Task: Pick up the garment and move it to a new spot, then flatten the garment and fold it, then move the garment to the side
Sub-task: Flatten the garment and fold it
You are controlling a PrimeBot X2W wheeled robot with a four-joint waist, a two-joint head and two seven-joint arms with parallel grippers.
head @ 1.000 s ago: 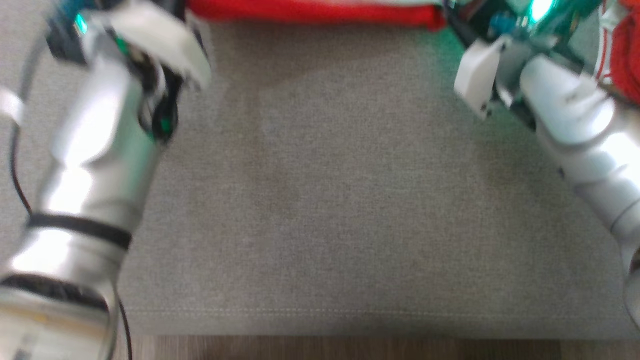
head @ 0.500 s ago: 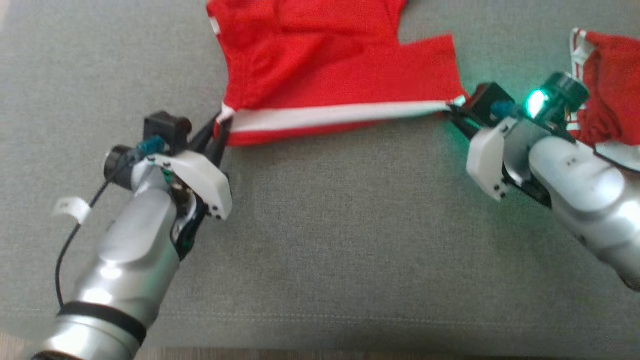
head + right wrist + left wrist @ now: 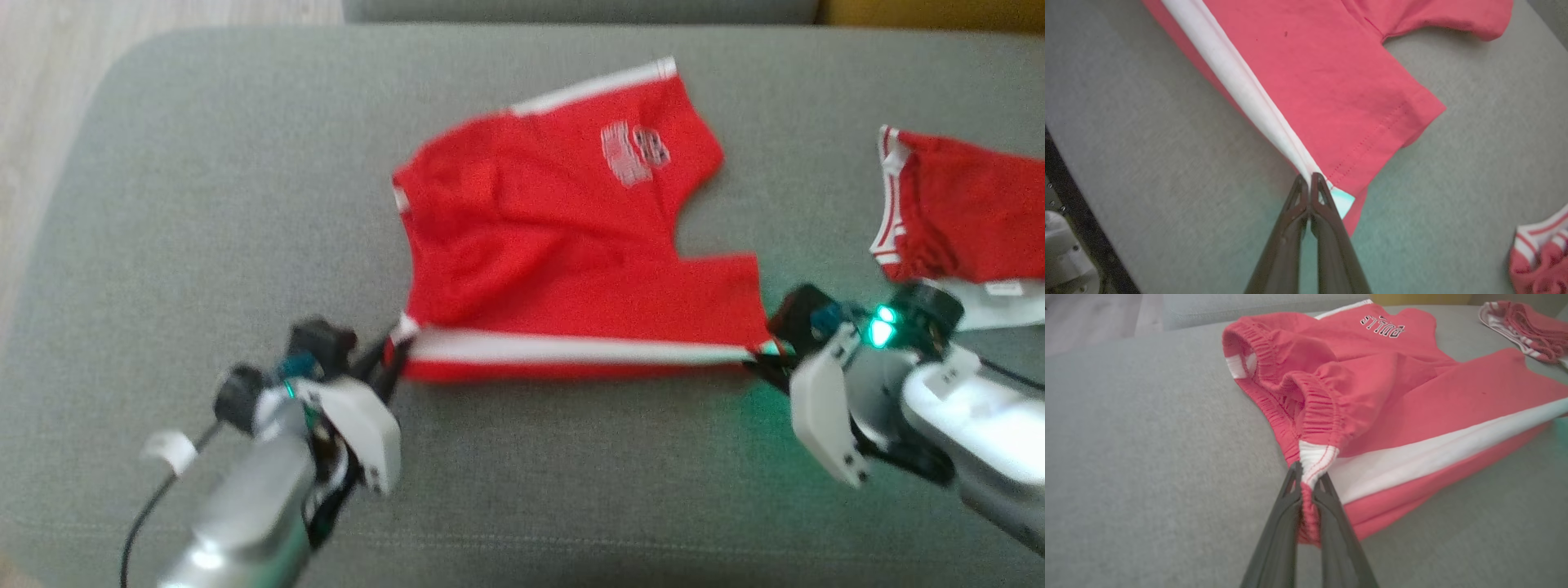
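Observation:
The garment (image 3: 563, 245), a pair of red shorts with a white side stripe and a white print, lies spread on the grey couch cushion (image 3: 245, 163). My left gripper (image 3: 393, 353) is shut on the waistband corner, where red elastic bunches between its fingers (image 3: 1308, 486). My right gripper (image 3: 763, 357) is shut on the hem corner at the stripe's other end (image 3: 1310, 179). The white stripe (image 3: 571, 351) runs taut between the two grippers. The far leg with the print (image 3: 1382, 326) lies flat beyond them.
A second red and white garment (image 3: 955, 204) lies bunched at the cushion's right, close behind my right arm; it shows too in the right wrist view (image 3: 1541, 255). Wooden floor (image 3: 49, 98) lies past the cushion's left edge. Bare cushion stretches in front of the shorts.
The head camera has tilted up, so the cushion's far edge and the whole shorts have come into view. Both grippers keep hold of the stripe's two ends.

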